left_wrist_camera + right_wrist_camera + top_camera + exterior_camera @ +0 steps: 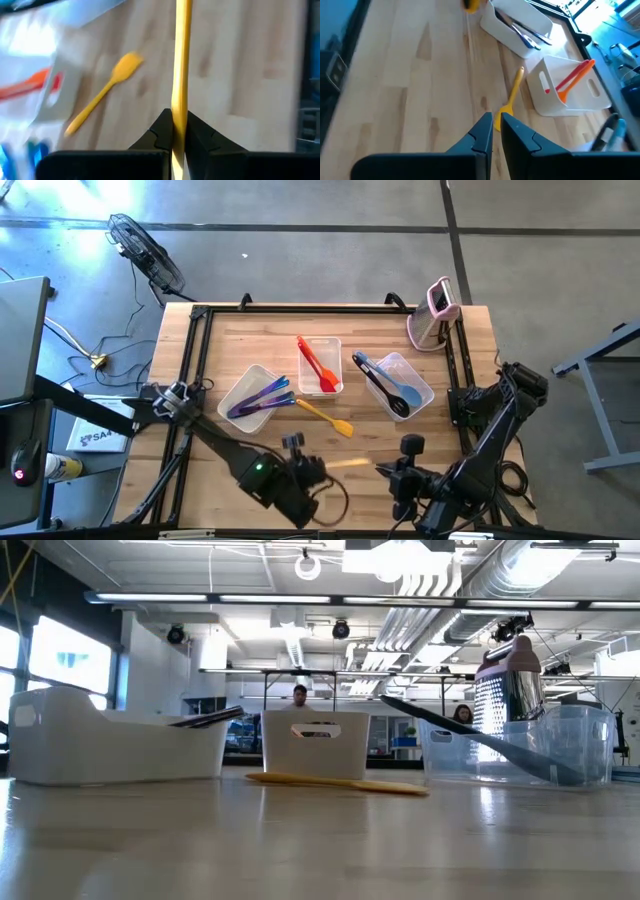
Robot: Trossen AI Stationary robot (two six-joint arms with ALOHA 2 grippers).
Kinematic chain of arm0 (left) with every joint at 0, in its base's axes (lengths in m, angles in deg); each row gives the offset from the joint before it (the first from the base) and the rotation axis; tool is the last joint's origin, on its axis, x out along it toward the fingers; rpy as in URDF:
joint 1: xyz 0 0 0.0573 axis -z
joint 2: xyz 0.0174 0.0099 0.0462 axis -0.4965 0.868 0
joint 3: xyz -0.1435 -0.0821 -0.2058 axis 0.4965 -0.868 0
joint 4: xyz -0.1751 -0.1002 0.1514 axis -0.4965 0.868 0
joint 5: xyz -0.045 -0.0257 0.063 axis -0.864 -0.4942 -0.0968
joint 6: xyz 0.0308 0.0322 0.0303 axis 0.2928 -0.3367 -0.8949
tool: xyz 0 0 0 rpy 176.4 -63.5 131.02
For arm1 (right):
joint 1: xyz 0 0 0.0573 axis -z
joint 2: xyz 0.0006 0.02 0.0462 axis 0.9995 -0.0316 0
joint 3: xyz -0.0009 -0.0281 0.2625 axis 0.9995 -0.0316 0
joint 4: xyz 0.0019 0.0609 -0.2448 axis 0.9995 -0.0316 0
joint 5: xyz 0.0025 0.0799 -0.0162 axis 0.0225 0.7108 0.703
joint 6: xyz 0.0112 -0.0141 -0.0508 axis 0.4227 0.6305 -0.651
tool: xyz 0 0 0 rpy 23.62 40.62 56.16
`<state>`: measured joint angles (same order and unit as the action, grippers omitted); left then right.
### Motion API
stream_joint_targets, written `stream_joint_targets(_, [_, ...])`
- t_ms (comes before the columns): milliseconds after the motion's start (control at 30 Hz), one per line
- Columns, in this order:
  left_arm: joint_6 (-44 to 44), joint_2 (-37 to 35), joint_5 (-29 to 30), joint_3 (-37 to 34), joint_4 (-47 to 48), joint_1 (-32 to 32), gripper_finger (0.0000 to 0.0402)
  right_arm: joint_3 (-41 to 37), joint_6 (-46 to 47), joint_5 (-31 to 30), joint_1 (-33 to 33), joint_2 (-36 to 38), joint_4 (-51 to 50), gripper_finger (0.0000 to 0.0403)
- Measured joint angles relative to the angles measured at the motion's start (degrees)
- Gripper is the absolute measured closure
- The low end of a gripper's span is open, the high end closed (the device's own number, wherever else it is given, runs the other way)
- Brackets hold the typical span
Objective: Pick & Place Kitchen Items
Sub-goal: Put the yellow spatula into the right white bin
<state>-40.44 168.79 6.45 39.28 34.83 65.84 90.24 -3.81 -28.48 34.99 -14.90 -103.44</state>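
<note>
Wooden desk (250,345) carrying two white tubs and a clear one in a row: left tub (250,396) with purple and blue utensils (258,397), middle tub (321,364) with red and orange ones (318,364), right tub (400,384) with black and blue ones (388,386), pink-and-white gadget (434,315) upright at the far right corner. Loose on the wood just in front of the tubs, a slim yellow spatula (325,417). Left end effector (178,131) near the front edge, clamped on a second yellow utensil (180,65), long and thin; right end effector (495,126) closed and empty beside it.

Your left gripper (179,137) sits near the worktop's front edge, left of centre, fingers pinched tight on a yellow utensil (181,60). Your right gripper (496,131) waits at the front edge, right of centre, fingers closed and empty.
</note>
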Motion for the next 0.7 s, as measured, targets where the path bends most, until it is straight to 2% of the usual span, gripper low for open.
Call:
stream_joint_targets(100, [-4.40, 0.00, -0.98, 0.04, -4.54, 0.33, 0.0387, 0.00, -0.01, 0.43, 0.94, 0.00, 2.98, 0.0368])
stream_joint_targets(200, [-5.58, 0.00, -1.22, -0.05, -5.30, 0.31, 0.0387, 0.00, -0.18, 2.63, 2.00, 0.00, 3.55, 0.0341])
stream_joint_targets(300, [-7.12, 0.00, -0.62, -1.17, -7.74, 0.16, 0.0387, 0.00, -1.61, 2.32, 2.46, 0.00, 3.87, 0.0294])
stream_joint_targets(533, [-16.27, 0.02, -0.86, -1.33, -16.11, -1.58, 0.0387, -0.02, -11.70, -6.70, 1.78, 0.00, 9.73, 0.0155])
stream_joint_targets(700, [-20.29, 0.01, -1.81, -1.33, -19.44, -2.34, 0.0387, -0.02, -19.88, -6.83, 1.83, 0.00, 17.87, 0.0097])
